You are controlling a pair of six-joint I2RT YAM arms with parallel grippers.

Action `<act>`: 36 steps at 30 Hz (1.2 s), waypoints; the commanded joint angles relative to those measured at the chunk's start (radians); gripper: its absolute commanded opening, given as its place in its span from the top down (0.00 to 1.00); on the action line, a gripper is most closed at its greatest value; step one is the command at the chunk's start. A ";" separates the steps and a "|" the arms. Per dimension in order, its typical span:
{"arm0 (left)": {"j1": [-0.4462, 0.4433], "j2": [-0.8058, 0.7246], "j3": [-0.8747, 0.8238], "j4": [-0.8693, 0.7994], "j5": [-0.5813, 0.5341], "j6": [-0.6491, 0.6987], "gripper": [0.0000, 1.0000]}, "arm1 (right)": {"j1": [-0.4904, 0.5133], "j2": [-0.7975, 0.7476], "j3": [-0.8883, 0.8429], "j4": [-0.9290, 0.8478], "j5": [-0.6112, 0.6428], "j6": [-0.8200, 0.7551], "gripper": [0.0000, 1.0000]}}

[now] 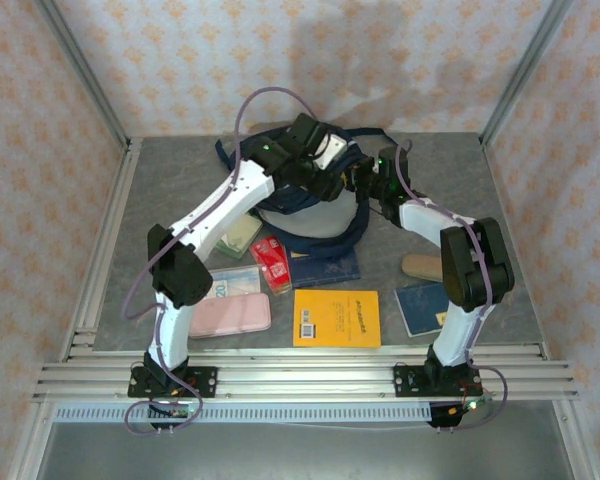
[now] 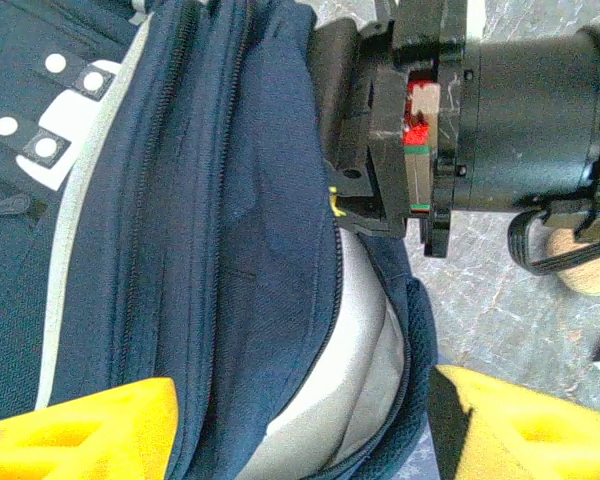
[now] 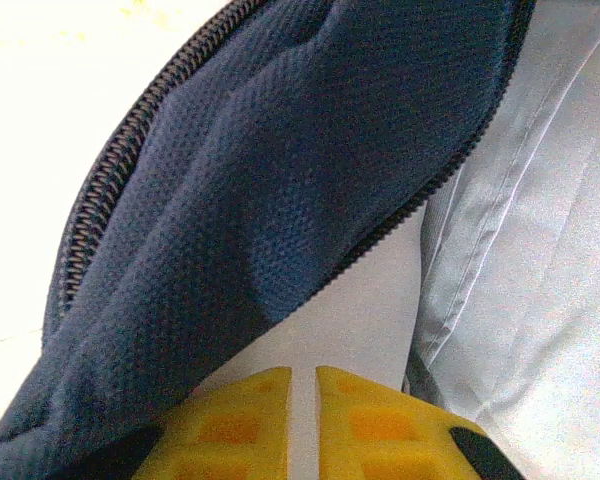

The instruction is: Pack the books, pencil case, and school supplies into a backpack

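Care matters: right jaws, pinched nearly closed on the backpack [image 3: 280, 180] flap, should pull it wider; left jaws gape empty over the opening.

You have the backpack [image 1: 315, 228] at the table's [image 1: 505, 200] far middle. Just before it lies one book [image 1: 325, 269], a second book [image 1: 336, 318] nearer you, a third book [image 1: 421, 306] to their right. The pencil case [image 1: 230, 316] lies left of the second book, packets [image 1: 230, 284] behind it.

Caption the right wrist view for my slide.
Right claw, yellow fingers almost together, at the open zipper edge of the large navy blue fabric backpack, its pale grey lining exposed.
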 commanded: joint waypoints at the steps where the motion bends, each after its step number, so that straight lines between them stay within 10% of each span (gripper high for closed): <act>1: -0.019 0.065 0.023 -0.016 -0.120 0.072 0.33 | -0.001 -0.001 0.038 0.085 -0.017 0.011 0.88; 6: -0.042 0.118 0.031 0.037 -0.367 0.088 0.39 | -0.001 -0.001 0.047 0.093 -0.021 0.023 0.92; 11: -0.036 0.100 -0.005 0.138 -0.437 0.082 1.00 | -0.003 -0.041 0.049 0.007 -0.005 -0.041 0.94; 14: -0.011 0.110 0.048 0.122 -0.379 0.048 1.00 | -0.003 -0.119 0.055 -0.157 0.026 -0.170 0.89; 18: 0.061 0.083 0.047 0.150 -0.226 -0.065 1.00 | -0.003 -0.252 0.108 -0.569 0.141 -0.427 0.50; 23: 0.110 0.037 0.032 0.193 -0.123 -0.119 1.00 | -0.004 -0.420 0.110 -0.990 0.491 -0.547 0.24; 28: 0.113 0.051 0.117 0.147 -0.074 -0.115 1.00 | -0.023 -0.505 0.064 -1.301 0.727 -0.314 0.07; 36: 0.137 0.024 0.107 0.159 0.029 -0.174 1.00 | -0.142 -0.483 -0.176 -1.291 0.575 -0.027 0.01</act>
